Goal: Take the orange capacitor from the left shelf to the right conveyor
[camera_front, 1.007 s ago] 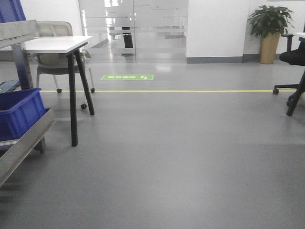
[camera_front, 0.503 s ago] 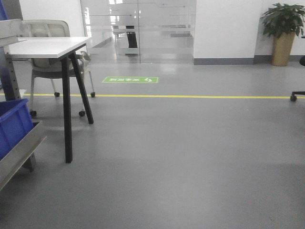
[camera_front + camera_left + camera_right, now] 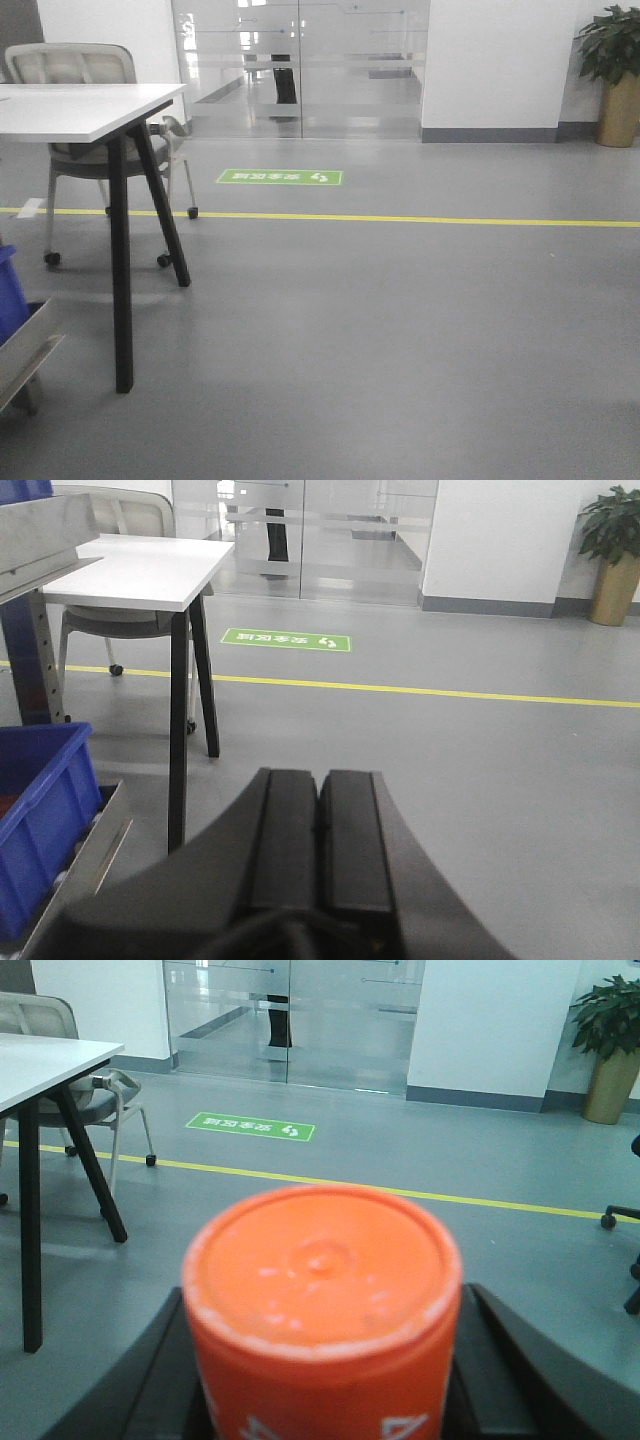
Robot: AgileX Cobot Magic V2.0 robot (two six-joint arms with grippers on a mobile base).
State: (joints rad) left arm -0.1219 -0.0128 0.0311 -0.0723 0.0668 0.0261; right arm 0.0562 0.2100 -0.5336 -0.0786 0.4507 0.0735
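The orange capacitor (image 3: pixel 322 1290) fills the right wrist view, its round top toward the camera and white print low on its side. My right gripper (image 3: pixel 325 1360) is shut on it, one black finger on each flank. My left gripper (image 3: pixel 320 785) is shut with nothing in it, its pads pressed together above the grey floor. The left shelf (image 3: pixel 40 542) shows as a steel beam and perforated upright at the left edge of the left wrist view. Only a corner of the shelf's lower rail (image 3: pixel 25 345) shows in the front view. The right conveyor is out of view.
A white table (image 3: pixel 85 108) on black legs stands at left with a wheeled chair (image 3: pixel 75 70) behind it. A blue bin (image 3: pixel 40 815) sits on the shelf. On the grey floor lie a yellow line (image 3: pixel 400 219) and a green sign (image 3: pixel 280 177). A potted plant (image 3: pixel 615 70) stands far right.
The front view has shifted: the shelf and blue bin have slid almost out at the left edge, the table looms larger, and the office chair at right has left the frame.
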